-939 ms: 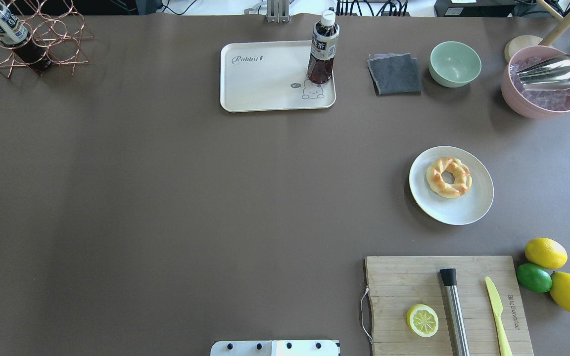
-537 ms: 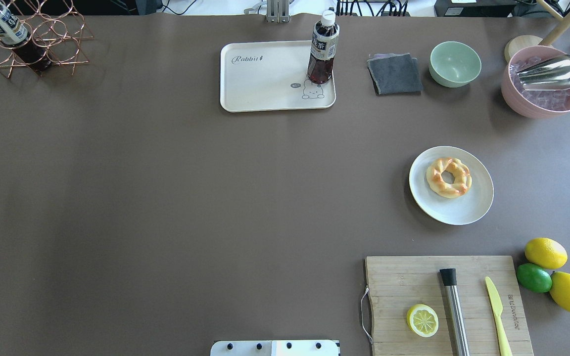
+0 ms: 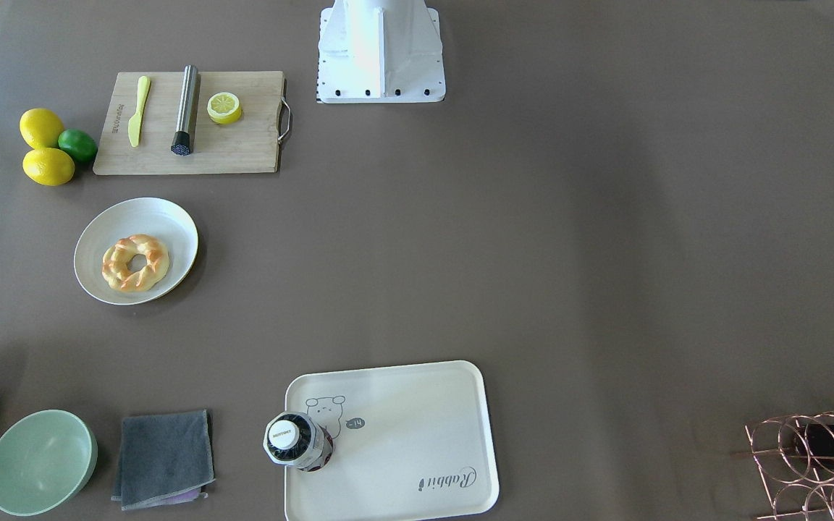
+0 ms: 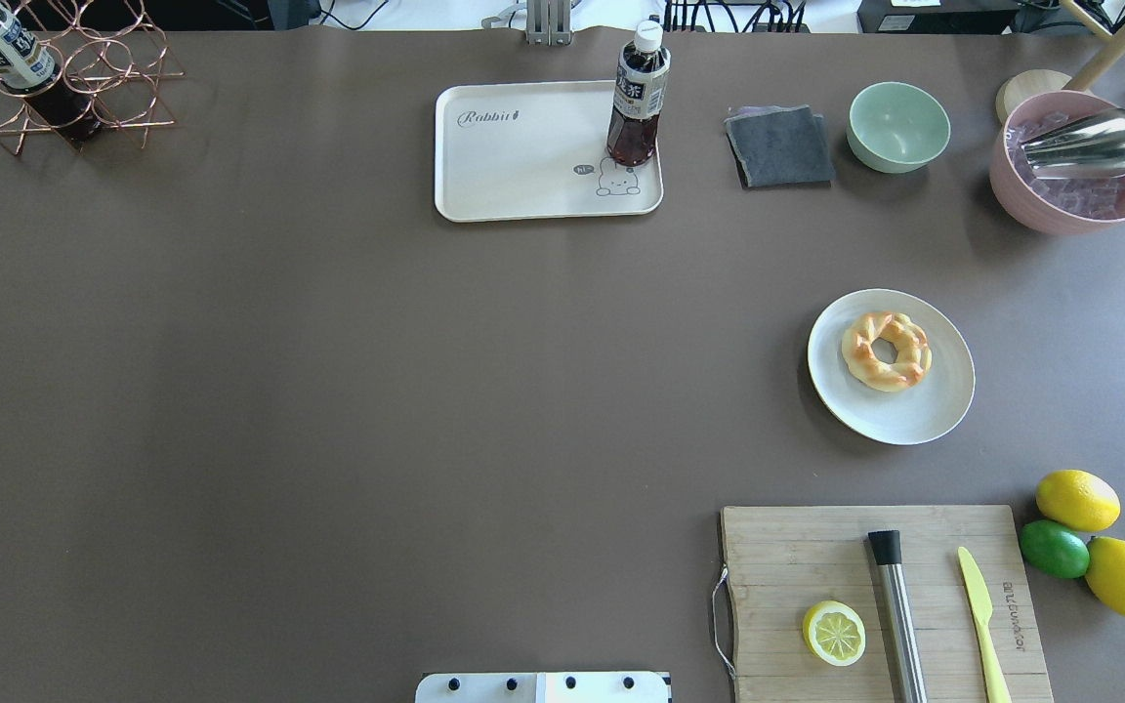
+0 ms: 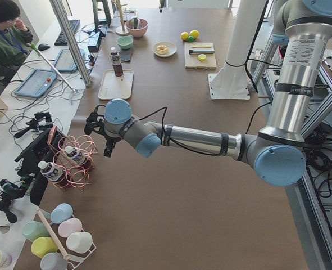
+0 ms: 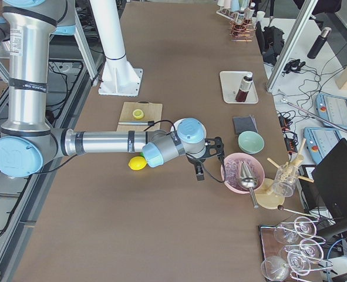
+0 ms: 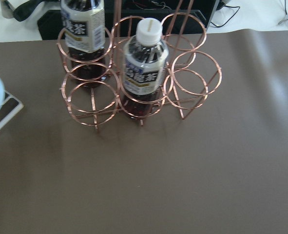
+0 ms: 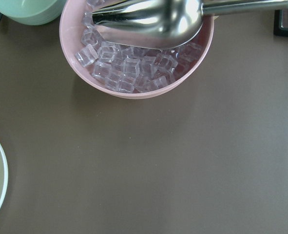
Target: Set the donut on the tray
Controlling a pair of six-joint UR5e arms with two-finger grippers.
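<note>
Left gripper: the dark left gripper (image 5: pixel 94 126) hangs at the end of the near arm in the view from the table's left end, above the brown surface (image 4: pixel 328 391). Its jaws are wide open, and it has hold of nothing.
Right gripper: the dark right gripper (image 6: pixel 215 150) hangs above the surface at the end of the near arm in the view from the right end. Again it stands wide open and grips nothing.
Donut: the twisted, glossy golden-yellow ring donut (image 4: pixel 886 351) lies flat on a round white plate (image 4: pixel 914 422). It sits below and just behind the right gripper, on its wrist side, and well apart from the left gripper. Nothing touches it.
Tray: the cream-white rectangular tray (image 4: pixel 523 166) with the bear drawing and "Rabbit" script lies between the two grippers, well apart from each. The donut is not on it.
Bottle: a dark tea bottle (image 4: pixel 638 98) with a white cap stands upright on the tray, at the corner nearer the right gripper.
Rack: a copper wire rack (image 7: pixel 117 92) holding two tea bottles stands below and just ahead of the left gripper.
Bowl: a pink round bowl (image 8: pixel 134 94) of clear ice cubes (image 8: pixel 124 68) sits below and ahead of the right gripper, with a steel scoop (image 8: pixel 153 19) lying across it.
Board: a wooden cutting board (image 4: pixel 787 547) carrying a cut lemon half (image 4: pixel 834 633) lies behind the right gripper, beyond the plate.
</note>
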